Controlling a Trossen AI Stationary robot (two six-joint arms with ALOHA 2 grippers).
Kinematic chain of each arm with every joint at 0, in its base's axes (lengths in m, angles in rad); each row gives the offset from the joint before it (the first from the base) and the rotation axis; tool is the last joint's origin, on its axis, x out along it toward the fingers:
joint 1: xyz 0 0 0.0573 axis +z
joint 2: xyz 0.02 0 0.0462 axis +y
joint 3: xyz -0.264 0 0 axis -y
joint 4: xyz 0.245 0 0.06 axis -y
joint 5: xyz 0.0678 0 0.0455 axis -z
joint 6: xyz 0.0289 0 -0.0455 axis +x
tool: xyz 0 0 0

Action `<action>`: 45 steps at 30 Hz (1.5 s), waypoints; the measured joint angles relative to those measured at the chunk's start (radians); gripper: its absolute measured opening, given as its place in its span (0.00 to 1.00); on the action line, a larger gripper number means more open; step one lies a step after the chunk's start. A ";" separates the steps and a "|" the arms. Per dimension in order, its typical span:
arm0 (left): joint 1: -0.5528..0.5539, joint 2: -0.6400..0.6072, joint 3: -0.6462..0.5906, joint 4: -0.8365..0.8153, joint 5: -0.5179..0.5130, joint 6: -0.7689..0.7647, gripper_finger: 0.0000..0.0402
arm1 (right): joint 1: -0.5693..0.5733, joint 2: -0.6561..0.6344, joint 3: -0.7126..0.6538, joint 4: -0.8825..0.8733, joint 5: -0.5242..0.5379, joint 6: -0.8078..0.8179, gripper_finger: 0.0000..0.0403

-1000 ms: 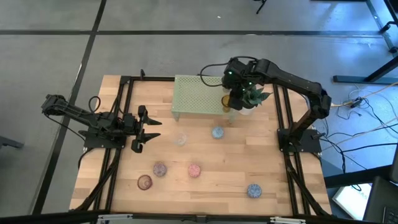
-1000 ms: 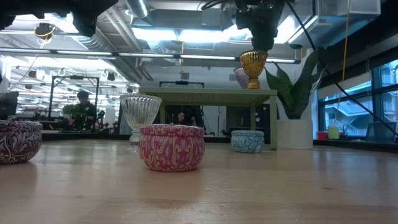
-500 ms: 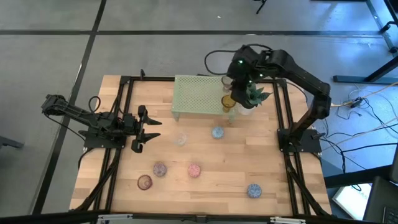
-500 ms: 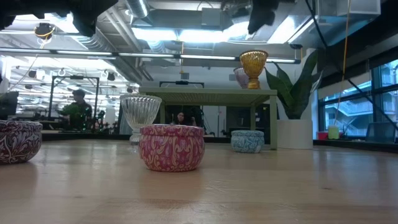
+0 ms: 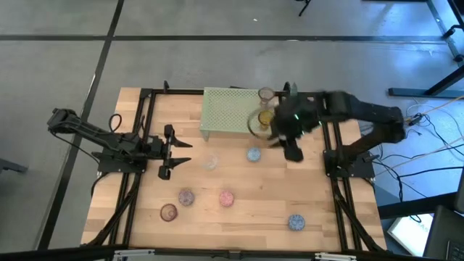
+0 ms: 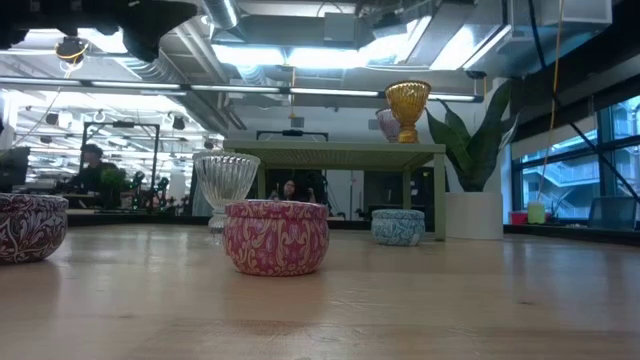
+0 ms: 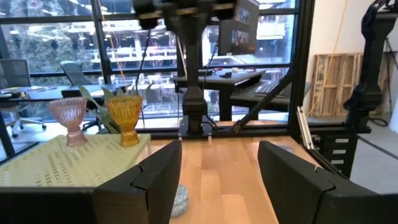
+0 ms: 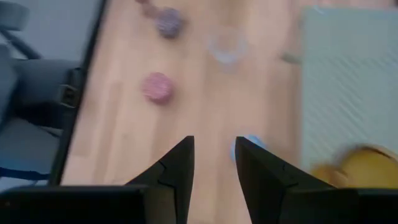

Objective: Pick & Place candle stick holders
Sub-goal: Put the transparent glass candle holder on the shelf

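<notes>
We see the wooden table [image 5: 239,210] carrying the pale green perforated stand [image 5: 228,112] at its far edge, with the potted plant [image 6: 470,190] beside it toward the far right corner. On the stand's right end stand an amber holder [image 5: 265,118] and a pink holder [image 5: 266,95]. The other candle stick holders sit on the table: a clear one [image 5: 211,162] and a pale blue one [image 5: 253,154] near the middle, then mauve [image 5: 186,196], pink [image 5: 227,198], brown [image 5: 169,212] and blue [image 5: 296,222] ones toward the near edge.

The right gripper [image 5: 292,151] hangs empty just off the stand's right end, jaws narrowly parted. The left gripper [image 5: 168,151] waits at the left edge, jaws open, empty.

We judge the main risk to be the right arm clipping the amber holder or the plant, both close to its path.
</notes>
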 joint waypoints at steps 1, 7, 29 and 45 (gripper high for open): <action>0.000 0.012 -0.001 0.018 -0.007 0.000 0.52 | 0.028 -0.036 -0.061 0.054 0.000 0.008 0.30; 0.000 0.078 0.005 0.085 -0.023 -0.025 0.52 | 0.138 -0.257 -0.475 0.403 -0.002 0.094 0.30; 0.000 0.547 0.546 -0.597 -0.120 -0.147 0.52 | 0.162 -0.635 -1.188 0.973 0.049 0.216 0.30; 0.090 0.706 0.699 -0.957 -0.009 -0.264 0.52 | 0.161 -0.653 -1.188 0.967 0.046 0.212 0.30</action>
